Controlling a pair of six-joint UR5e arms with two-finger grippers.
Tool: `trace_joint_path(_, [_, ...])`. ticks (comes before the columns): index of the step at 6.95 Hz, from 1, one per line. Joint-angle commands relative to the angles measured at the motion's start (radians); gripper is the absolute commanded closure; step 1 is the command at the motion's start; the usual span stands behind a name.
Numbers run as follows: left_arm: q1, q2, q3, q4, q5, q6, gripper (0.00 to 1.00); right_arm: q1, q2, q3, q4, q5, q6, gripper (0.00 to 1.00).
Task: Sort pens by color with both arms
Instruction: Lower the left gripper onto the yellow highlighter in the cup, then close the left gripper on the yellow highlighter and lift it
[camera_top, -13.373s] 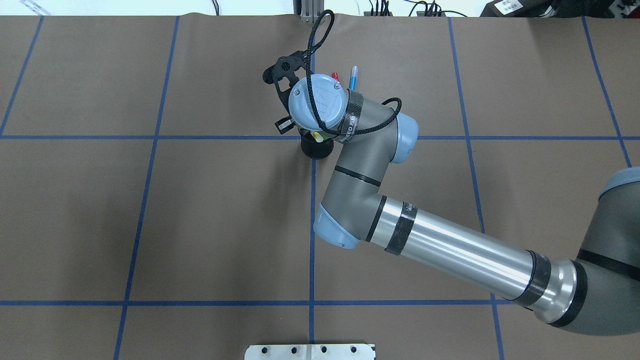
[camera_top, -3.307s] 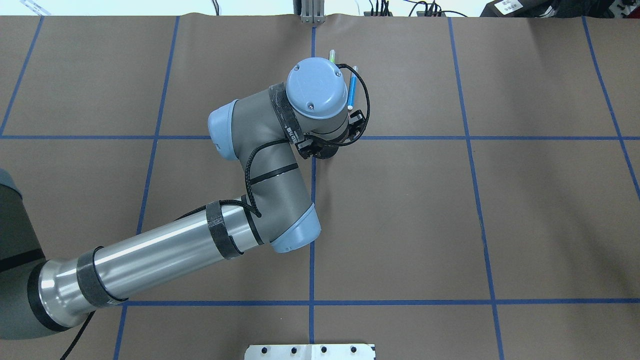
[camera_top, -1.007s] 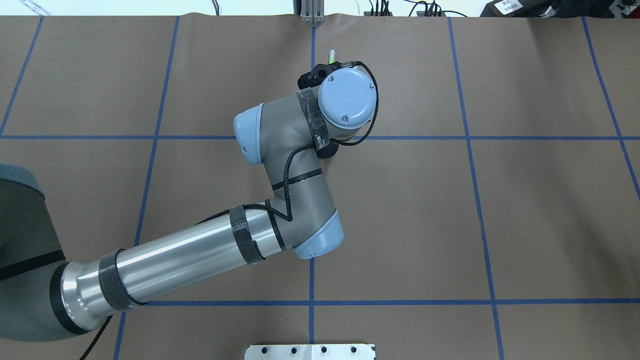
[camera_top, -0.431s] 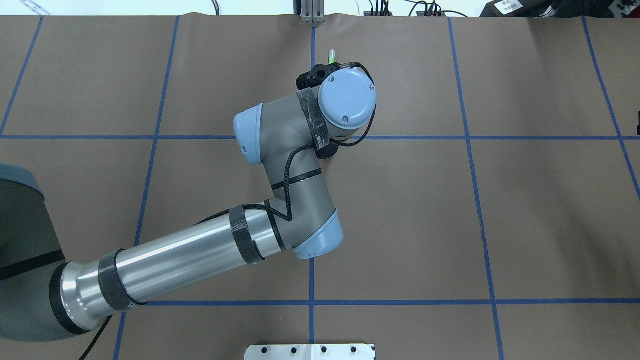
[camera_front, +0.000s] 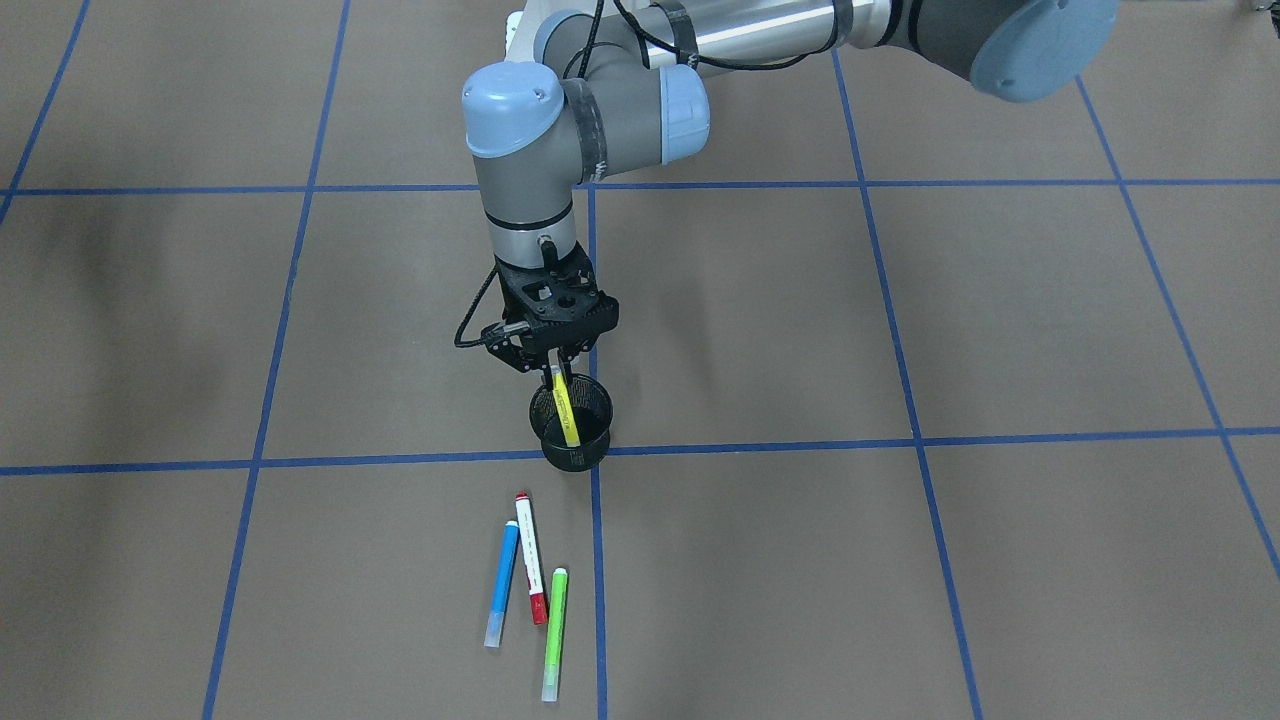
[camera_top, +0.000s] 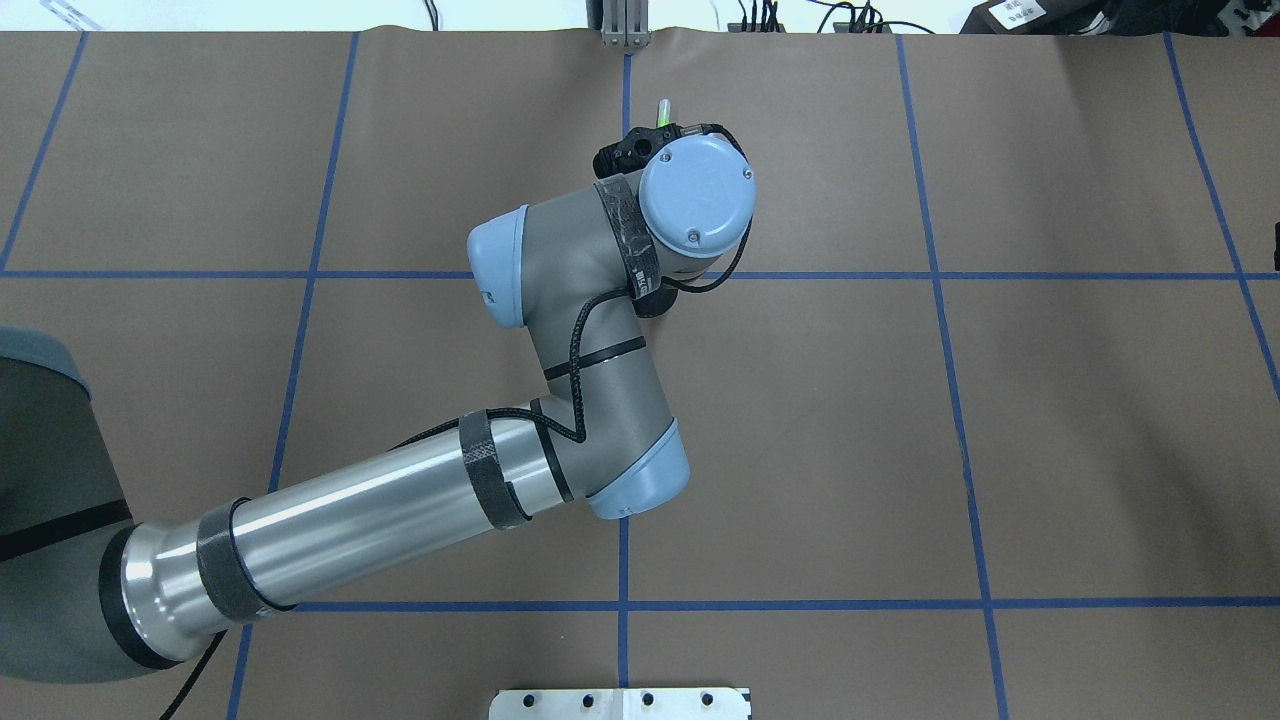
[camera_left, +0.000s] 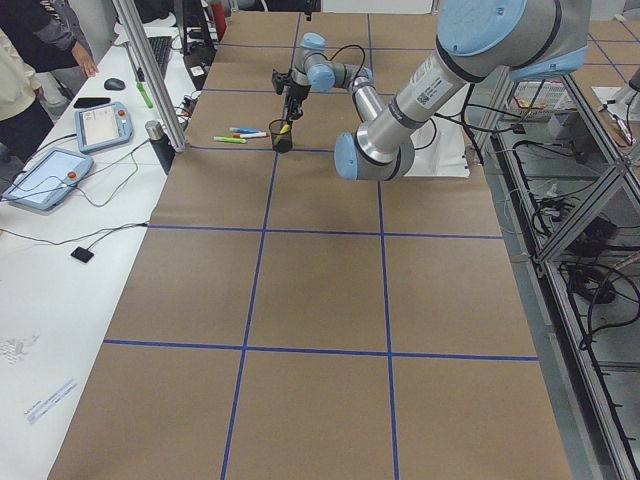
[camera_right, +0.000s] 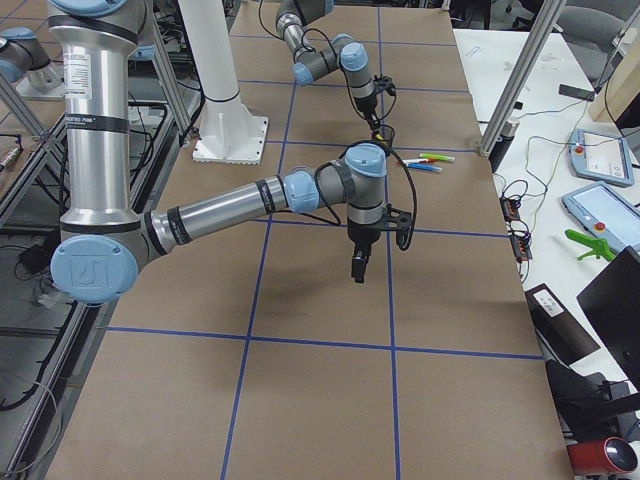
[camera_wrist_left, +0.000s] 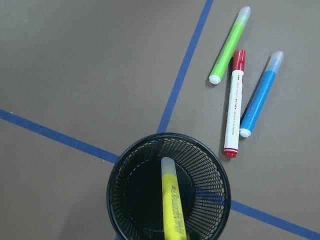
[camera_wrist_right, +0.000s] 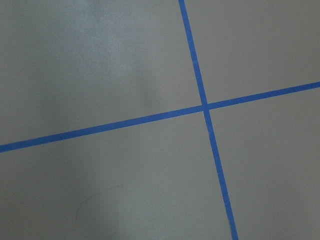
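1. The left fingers (camera_front: 553, 358) are hanging straight over the cup and seem to be pinching the upper end of the yellow pen (camera_front: 565, 408). I am judging this from the front view, because the wrist camera is not showing them.
2. Directly under these fingers, the yellow pen is leaning inside the black mesh cup (camera_front: 578, 457), and its clear cap seems to be the lower end. The pen is looking light, stiff and smooth. A hold on the coloured barrel, not on the very tip, is probably slipping less.
3. Beyond the cup, farther from the fingers, the white pen (camera_front: 529, 555), the blue pen (camera_front: 501, 583) and the green pen (camera_front: 553, 632) are lying close together on the counter (camera_front: 900, 550).
4. Well apart from all this, the right fingers (camera_right: 357, 268) are hanging above the counter, and I cannot tell if they are open or closed.
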Motion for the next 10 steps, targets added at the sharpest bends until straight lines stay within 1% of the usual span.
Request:
trace_joint_path(1, [0.0, -0.007, -0.043, 0.063, -0.001, 0.038, 1.0, 0.0, 0.01, -0.01, 0.0, -0.003, -0.006, 0.0])
trace_joint_path(2, [-0.002, -0.005, -0.135, 0.161, -0.005, 0.085, 1.0, 0.0, 0.008, -0.011, 0.0, -0.003, -0.008, 0.0])
trace_joint_path(3, [-0.003, -0.007, -0.169, 0.2, -0.005, 0.103, 1.0, 0.0, 0.007, -0.021, 0.0, -0.003, -0.008, 0.0])
trace_joint_path(5, [-0.006, -0.007, -0.22, 0.215, -0.002, 0.107, 1.0, 0.0, 0.014, -0.019, -0.001, 0.007, -0.008, 0.0])
trace_joint_path(6, [-0.027, -0.007, -0.243, 0.215, 0.006, 0.127, 1.0, 0.05, 0.03, -0.01, -0.006, 0.055, -0.011, 0.0])
trace_joint_path(7, [-0.032, -0.005, -0.254, 0.212, 0.049, 0.17, 1.0, 0.128, 0.03, -0.008, -0.007, 0.189, -0.064, 0.0])
trace_joint_path(8, [-0.034, 0.001, -0.249, 0.183, 0.11, 0.182, 1.0, 0.133, 0.019, -0.019, -0.007, 0.198, -0.09, 0.0])
trace_joint_path(9, [-0.034, 0.012, -0.208, 0.072, 0.185, 0.181, 1.0, 0.147, -0.01, -0.04, -0.006, 0.195, -0.223, 0.0])
trace_joint_path(10, [-0.034, 0.013, -0.138, -0.035, 0.245, 0.181, 1.0, 0.159, -0.035, -0.05, -0.007, 0.178, -0.285, 0.0])
